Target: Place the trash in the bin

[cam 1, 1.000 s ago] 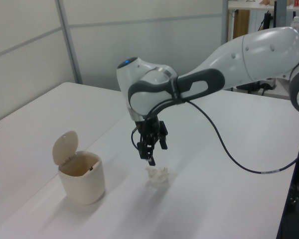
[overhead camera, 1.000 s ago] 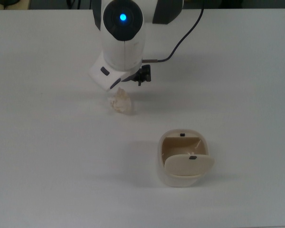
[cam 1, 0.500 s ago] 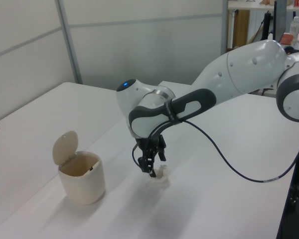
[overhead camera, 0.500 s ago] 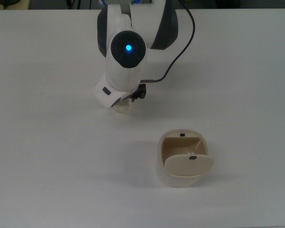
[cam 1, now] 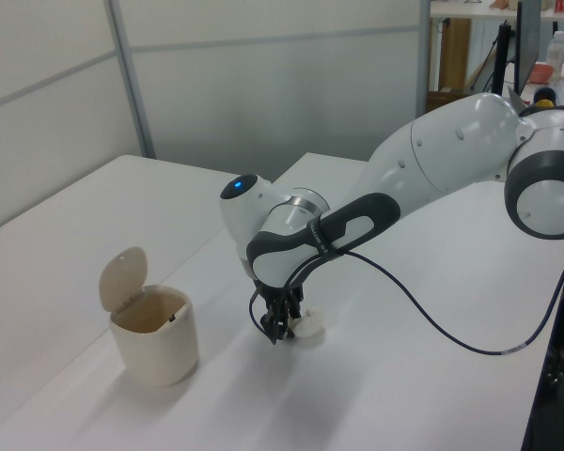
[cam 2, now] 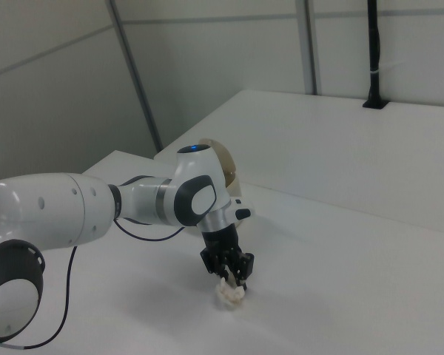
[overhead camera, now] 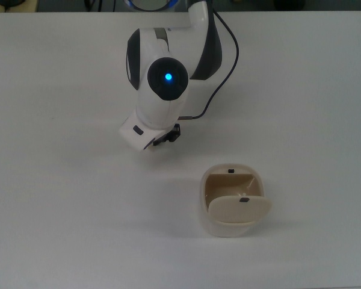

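Spanning the whole scene: a plain white table [overhead camera: 60, 198]. Sitting on it toward the top view's right and near edge: the bin [overhead camera: 231, 208], lid open. Lying on it well apart, toward the left view's right of the bin: the trash [cam 1: 307, 325].

Bin [overhead camera: 231, 208] is the only obstacle standing on the table [overhead camera: 60, 211], sitting toward the top view's lower right, well apart from the arm. Its flap lid [overhead camera: 239, 209] is tipped up over the near side of the opening in the top view, so access to the inside is from above and from the far side; in the left view the lid [cam 1: 122, 279] stands up at the bin's left edge. Bare table between gripper [cam 1: 280, 327] and bin, nothing in the way. Wide free surface on the top view's left and along its bottom. The arm's own bulk [overhead camera: 167, 78] and its black cable [overhead camera: 219, 72] fill the far centre. Trash [cam 2: 229, 293] lies right at the gripper tips.
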Controlling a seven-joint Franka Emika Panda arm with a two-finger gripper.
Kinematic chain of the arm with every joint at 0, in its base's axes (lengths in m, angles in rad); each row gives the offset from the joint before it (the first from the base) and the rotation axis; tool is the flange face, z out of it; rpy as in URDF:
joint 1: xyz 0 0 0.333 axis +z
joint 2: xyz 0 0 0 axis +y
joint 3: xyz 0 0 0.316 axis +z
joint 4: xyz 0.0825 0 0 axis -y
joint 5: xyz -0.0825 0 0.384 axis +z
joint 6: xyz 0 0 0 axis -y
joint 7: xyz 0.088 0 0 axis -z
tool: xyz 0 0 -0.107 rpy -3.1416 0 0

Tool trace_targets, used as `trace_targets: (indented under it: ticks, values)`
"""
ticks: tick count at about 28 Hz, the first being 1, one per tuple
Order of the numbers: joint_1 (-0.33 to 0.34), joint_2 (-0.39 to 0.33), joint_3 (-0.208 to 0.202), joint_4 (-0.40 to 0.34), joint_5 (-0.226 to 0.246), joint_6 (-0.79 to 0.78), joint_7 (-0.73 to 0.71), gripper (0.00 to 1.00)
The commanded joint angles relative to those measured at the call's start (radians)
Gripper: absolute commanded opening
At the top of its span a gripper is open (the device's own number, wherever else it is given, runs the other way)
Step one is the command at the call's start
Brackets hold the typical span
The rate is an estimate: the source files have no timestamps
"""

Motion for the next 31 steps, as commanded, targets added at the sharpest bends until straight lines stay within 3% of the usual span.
trace_targets:
  ticks: [1,15,16,17,18,19,31]
  values:
    - [0.008,-0.025,-0.007,-0.03,-0.018,0.03,0.013,0.0]
    - [0.009,-0.071,-0.007,0.022,-0.02,0.02,0.024,0.0]
    - [0.011,-0.072,-0.007,0.024,-0.021,0.02,0.024,0.03]
    - [0.009,-0.075,-0.007,0.024,-0.021,0.018,0.024,0.14]
    - [0.009,-0.08,-0.007,0.024,-0.02,0.007,0.024,0.74]
    - [0.009,-0.085,-0.007,0.022,-0.018,-0.006,0.025,1.0]
    - [0.009,-0.121,-0.005,0.022,-0.006,-0.293,0.025,1.0]
